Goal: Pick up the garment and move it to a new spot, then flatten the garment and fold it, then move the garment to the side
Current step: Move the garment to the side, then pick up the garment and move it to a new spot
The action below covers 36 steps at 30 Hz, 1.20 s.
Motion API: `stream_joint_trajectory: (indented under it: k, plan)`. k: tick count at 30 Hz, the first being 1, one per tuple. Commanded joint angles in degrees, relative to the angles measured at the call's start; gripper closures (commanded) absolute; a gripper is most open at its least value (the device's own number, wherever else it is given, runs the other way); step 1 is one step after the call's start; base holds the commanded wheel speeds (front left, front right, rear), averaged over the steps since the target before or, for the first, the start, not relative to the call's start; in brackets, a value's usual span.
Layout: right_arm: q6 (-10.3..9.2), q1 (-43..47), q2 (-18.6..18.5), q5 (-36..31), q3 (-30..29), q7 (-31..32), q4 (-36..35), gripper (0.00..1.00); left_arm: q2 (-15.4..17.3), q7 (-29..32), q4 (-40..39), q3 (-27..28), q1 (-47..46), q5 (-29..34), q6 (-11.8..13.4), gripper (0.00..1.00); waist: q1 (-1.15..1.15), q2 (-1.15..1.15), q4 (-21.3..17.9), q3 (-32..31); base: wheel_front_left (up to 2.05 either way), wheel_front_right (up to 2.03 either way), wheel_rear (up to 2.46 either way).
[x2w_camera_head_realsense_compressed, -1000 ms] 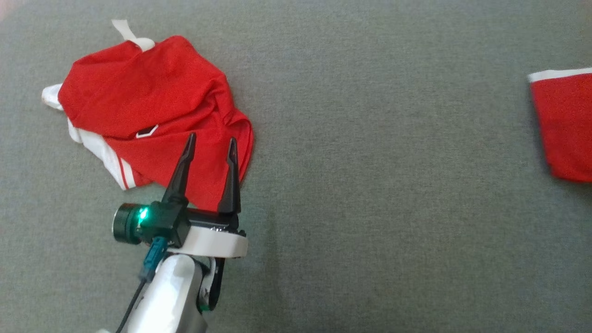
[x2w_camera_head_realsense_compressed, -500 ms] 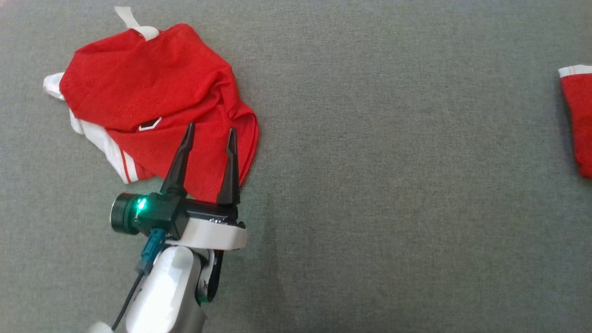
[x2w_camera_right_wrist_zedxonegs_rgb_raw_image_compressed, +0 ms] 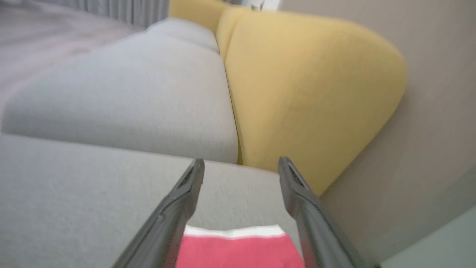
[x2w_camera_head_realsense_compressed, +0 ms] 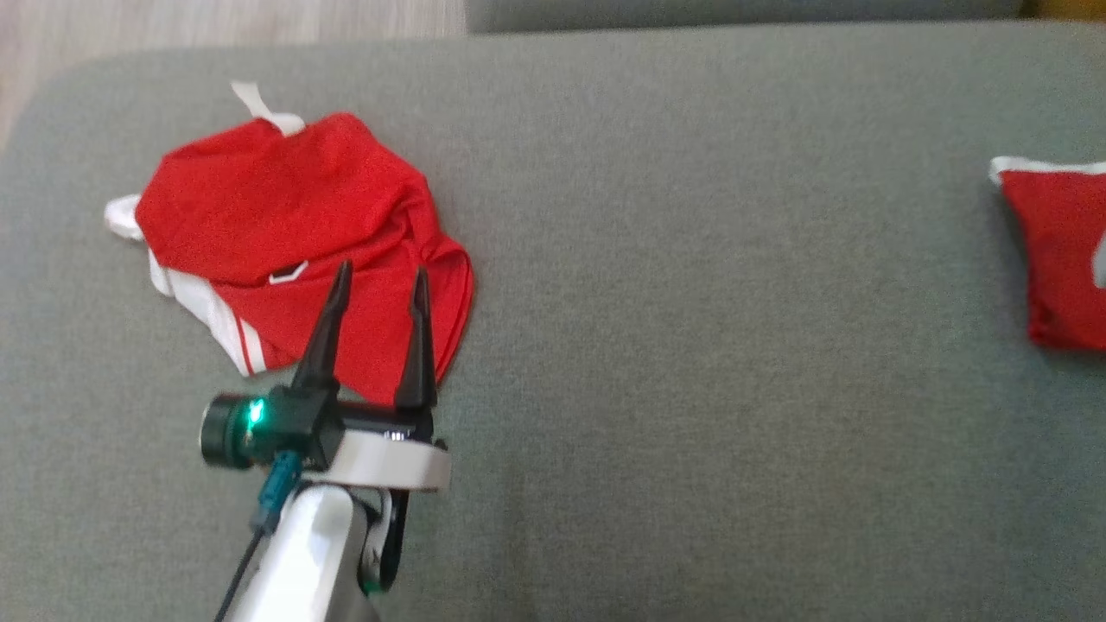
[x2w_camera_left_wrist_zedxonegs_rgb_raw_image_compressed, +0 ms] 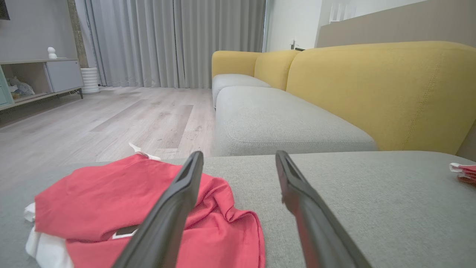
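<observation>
A crumpled red garment (x2w_camera_head_realsense_compressed: 259,199) with white trim lies at the left of the grey cushion (x2w_camera_head_realsense_compressed: 691,345); it also shows in the left wrist view (x2w_camera_left_wrist_zedxonegs_rgb_raw_image_compressed: 104,197). My left gripper (x2w_camera_head_realsense_compressed: 382,270) hovers open over its near right edge, nothing between its fingers (x2w_camera_left_wrist_zedxonegs_rgb_raw_image_compressed: 239,154). A second red garment (x2w_camera_head_realsense_compressed: 1058,250), folded with a white band, lies at the cushion's far right edge and shows small in the left wrist view (x2w_camera_left_wrist_zedxonegs_rgb_raw_image_compressed: 465,173). My right gripper (x2w_camera_right_wrist_zedxonegs_rgb_raw_image_compressed: 241,163) stands open just above that folded piece (x2w_camera_right_wrist_zedxonegs_rgb_raw_image_compressed: 238,253), its fingers apart and clear of the cloth.
The cushion's far edge (x2w_camera_head_realsense_compressed: 605,34) borders wooden floor (x2w_camera_head_realsense_compressed: 216,22) at the upper left. A second grey seat (x2w_camera_left_wrist_zedxonegs_rgb_raw_image_compressed: 279,123) and yellow backrests (x2w_camera_left_wrist_zedxonegs_rgb_raw_image_compressed: 390,89) lie beyond. The backrest (x2w_camera_right_wrist_zedxonegs_rgb_raw_image_compressed: 308,93) is well away from my right gripper. Bare cushion spans the middle.
The head camera has shifted, so the cushion's far edge and the floor now show. My left gripper keeps the same open stance over the crumpled garment.
</observation>
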Motion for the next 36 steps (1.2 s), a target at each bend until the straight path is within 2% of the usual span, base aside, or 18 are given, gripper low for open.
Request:
stream_joint_trajectory:
  k: [1,5,10,14,20,27,36]
  plan:
    - [-0.05,0.7,0.8,0.9,1.1,-1.3,-4.8,0.00,0.4,-0.3,-1.5,2.1,0.5,0.4,0.0,0.00,0.01,0.00,-0.5,-3.7,0.00,0.00,0.00]
    - [-0.05,4.0,6.4,3.2,3.0,-1.6,-12.0,0.00,0.4,-0.3,-1.6,2.6,2.1,0.4,-0.1,0.00,0.01,0.00,-0.5,-6.9,0.00,0.00,0.00]
    - [-0.05,9.5,12.7,9.3,4.8,-3.4,-20.6,0.00,0.4,-0.3,-1.9,2.9,3.9,0.5,0.0,0.00,0.01,0.00,-0.5,-9.6,0.00,0.00,0.00]
    - [-0.05,15.3,15.8,12.7,7.8,-5.2,-26.3,0.00,0.4,-0.3,-2.2,2.8,5.3,-0.2,0.2,0.00,0.01,0.00,-0.4,-10.6,0.00,0.00,0.00]
    - [-0.05,25.1,17.0,15.3,13.0,-9.9,-28.3,0.00,0.4,-0.3,-1.9,3.6,7.3,-0.4,0.8,0.00,0.01,0.00,-0.3,-11.1,0.00,0.00,0.00]
    - [-0.05,33.6,17.1,19.8,14.8,-12.3,-28.1,0.00,0.4,-0.3,-1.9,4.1,8.5,-1.1,0.9,0.00,0.01,0.00,0.1,-11.0,0.00,0.00,0.00]
    - [-0.05,35.3,17.1,20.9,14.8,-12.5,-30.3,0.00,0.4,-0.3,-1.3,4.1,9.1,-1.3,0.9,0.00,0.01,0.00,-0.1,-11.2,0.00,0.00,0.00]
